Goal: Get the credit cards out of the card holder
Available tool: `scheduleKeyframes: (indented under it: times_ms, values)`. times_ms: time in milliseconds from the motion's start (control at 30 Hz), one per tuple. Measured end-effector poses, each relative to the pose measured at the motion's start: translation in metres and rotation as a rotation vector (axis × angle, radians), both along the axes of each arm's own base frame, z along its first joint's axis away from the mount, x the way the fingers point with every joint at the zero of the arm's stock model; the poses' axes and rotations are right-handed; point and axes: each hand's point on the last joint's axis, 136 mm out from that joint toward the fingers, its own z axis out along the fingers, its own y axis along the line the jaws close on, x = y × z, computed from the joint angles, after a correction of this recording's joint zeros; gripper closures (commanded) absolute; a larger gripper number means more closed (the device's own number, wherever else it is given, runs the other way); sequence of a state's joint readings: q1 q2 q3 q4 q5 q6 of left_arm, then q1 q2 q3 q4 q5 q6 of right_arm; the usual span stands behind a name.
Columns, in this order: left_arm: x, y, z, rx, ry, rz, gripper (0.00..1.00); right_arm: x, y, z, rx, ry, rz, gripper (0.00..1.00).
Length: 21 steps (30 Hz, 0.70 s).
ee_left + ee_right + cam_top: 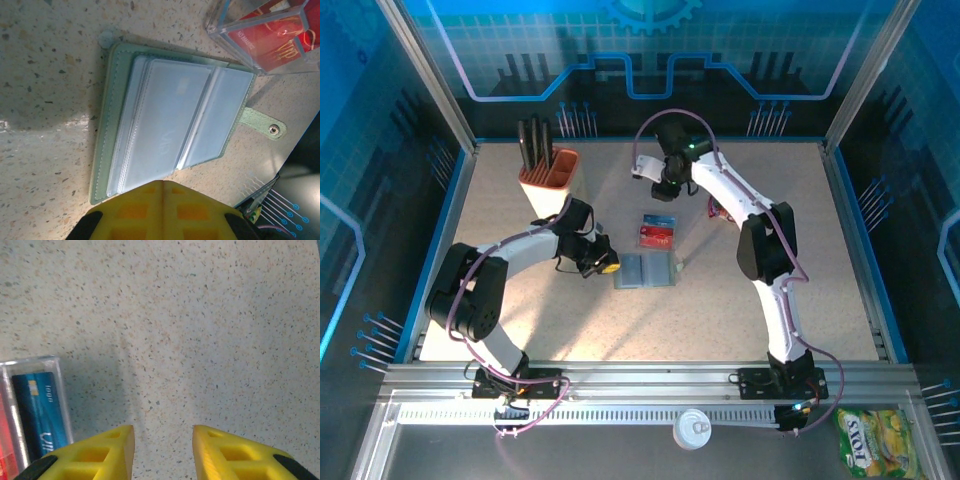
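Evidently the emptying was near its end. Farthest left of the card holder (647,271), and well beyond it, a cup (548,170) of pens stood untouched. Just at the card holder's left edge sat the left claw (162,205), its yellow fingers pressed flat together and pinching nothing. The tips overlapped the rim of the green cover, as if to pin it down, though I could not tell whether they truly touched. The card holder itself lay opened flat on the table (200,315), pale plastic sleeves up, snap tab sticking out on the side away from that claw. The sleeves looked nearly bare. A faint mark showed through one of them, and I could not say whether a card was left inside.

Just past the card holder's far edge stood a clear box (222,27) with the cards (658,235) in it, red ones and a blue one. Farther off, beyond the box, hung the right claw (163,447), fingers spread partway, empty, over bare table.

I judged that claw was between trips. The next move would call for bringing it back over the sleeves and, if a card remained, nipping its thin edge while the left claw kept the cover from sliding.
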<state>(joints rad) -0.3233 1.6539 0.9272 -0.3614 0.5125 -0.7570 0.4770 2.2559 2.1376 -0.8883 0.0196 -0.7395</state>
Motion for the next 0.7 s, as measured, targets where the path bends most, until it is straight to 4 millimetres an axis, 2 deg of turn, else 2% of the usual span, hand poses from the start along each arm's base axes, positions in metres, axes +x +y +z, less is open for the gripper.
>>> scheduleKeyframes:
  times_ms: [100,167,267,367,400,500,700]
  values:
    - [0.000,0.000,0.000,-0.001,0.000,0.000,1.00,-0.017,0.005,-0.005,-0.007,0.032,0.004,0.53]
    - [0.001,0.000,0.000,-0.002,-0.003,0.001,1.00,-0.031,0.008,-0.012,-0.016,0.059,0.004,0.36]
    - [0.002,-0.001,0.001,-0.004,-0.007,0.001,1.00,-0.054,0.009,-0.024,-0.047,0.088,0.004,0.17]
    - [0.003,-0.001,0.001,-0.008,-0.015,0.001,1.00,-0.074,0.010,-0.032,-0.084,0.090,0.008,0.08]
    - [0.003,-0.001,0.000,-0.009,-0.017,0.001,1.00,-0.077,0.010,-0.034,-0.095,0.084,0.006,0.00]
    - [0.000,-0.001,-0.002,-0.009,-0.010,0.000,1.00,-0.079,0.010,-0.038,-0.131,0.043,-0.011,0.00]
    - [-0.006,0.001,-0.009,-0.004,0.005,0.000,1.00,-0.068,-0.002,-0.047,-0.198,-0.045,-0.065,0.00]
